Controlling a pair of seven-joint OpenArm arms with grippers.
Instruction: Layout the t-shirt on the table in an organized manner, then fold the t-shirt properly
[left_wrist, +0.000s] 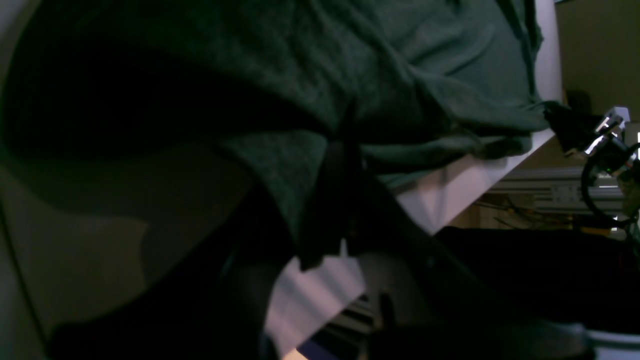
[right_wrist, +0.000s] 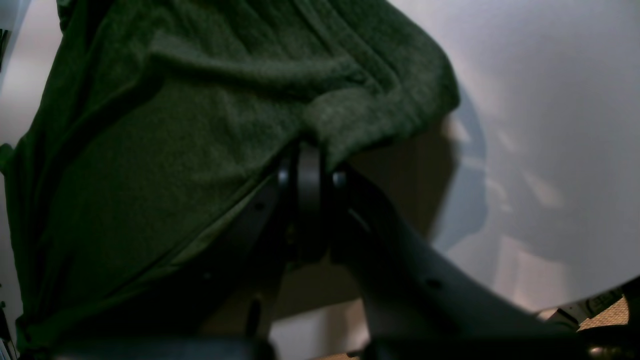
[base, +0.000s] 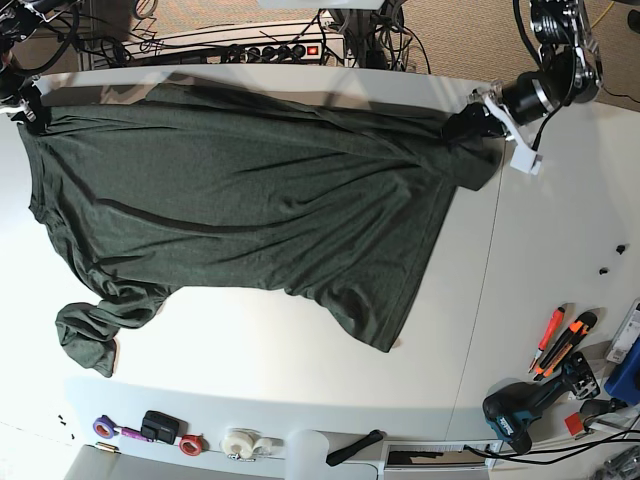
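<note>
Both of my jaws are pinched shut on the t-shirt (base: 240, 210). My left gripper (base: 468, 122), at the far edge of the table (base: 300, 360), has a bunched corner of the dark green cloth clamped between its black fingers (left_wrist: 345, 165), and in its wrist view the fabric drapes away from the grip over the white table edge. My right gripper (base: 28, 108) bites the opposite corner, its two fingers (right_wrist: 307, 175) closed on a rolled fold of the cloth that spreads out to one side of that view. Between the two grips the shirt is stretched along the far side of the tabletop, its upper edge pulled fairly straight, while the rest lies on the white surface in long diagonal wrinkles. One crumpled sleeve (base: 88, 330) curls up below my right gripper. Along the near edge, well clear of the shirt, sit tape rolls (base: 240, 443), and in the near corner on my left side lie an orange-handled cutter (base: 562, 345) and a drill (base: 530, 405).
</note>
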